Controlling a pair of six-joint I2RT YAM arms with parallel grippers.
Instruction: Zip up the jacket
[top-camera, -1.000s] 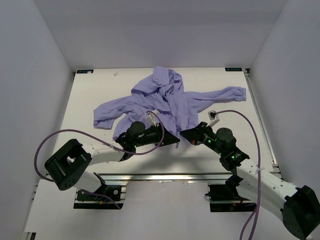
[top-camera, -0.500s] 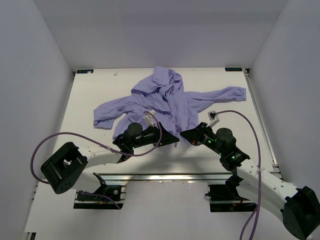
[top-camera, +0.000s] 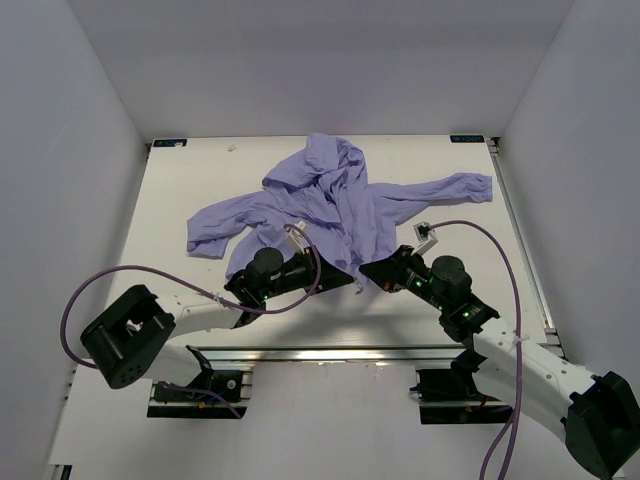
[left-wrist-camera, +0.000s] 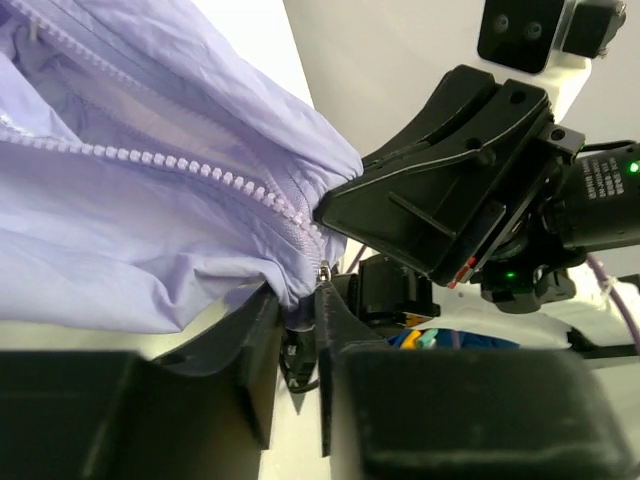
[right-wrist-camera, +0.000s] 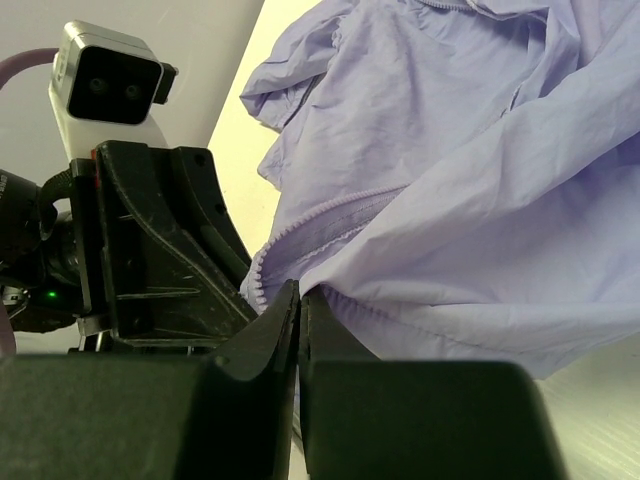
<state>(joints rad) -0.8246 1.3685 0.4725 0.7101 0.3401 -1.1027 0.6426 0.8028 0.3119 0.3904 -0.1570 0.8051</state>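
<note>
The lavender jacket (top-camera: 340, 205) lies crumpled on the white table (top-camera: 180, 190), hood at the far side, sleeves spread left and right. Its front zipper (left-wrist-camera: 200, 165) runs down to the near hem, teeth apart. My left gripper (top-camera: 348, 276) is closing on the hem at the zipper's bottom end, fabric and a small metal piece (left-wrist-camera: 322, 270) between its fingers (left-wrist-camera: 255, 340). My right gripper (top-camera: 368, 268) faces it from the right, shut on the jacket's hem (right-wrist-camera: 330, 290). The two grippers almost touch.
White walls enclose the table on three sides. The purple cables (top-camera: 100, 285) loop beside each arm. The right arm's wrist camera (top-camera: 428, 232) stands just right of the jacket's hem. The aluminium rail (top-camera: 330, 355) runs along the near edge.
The left arm has shifted slightly, its elbow moving left; its gripper stays at the hem. The right arm and the jacket have hardly moved.
</note>
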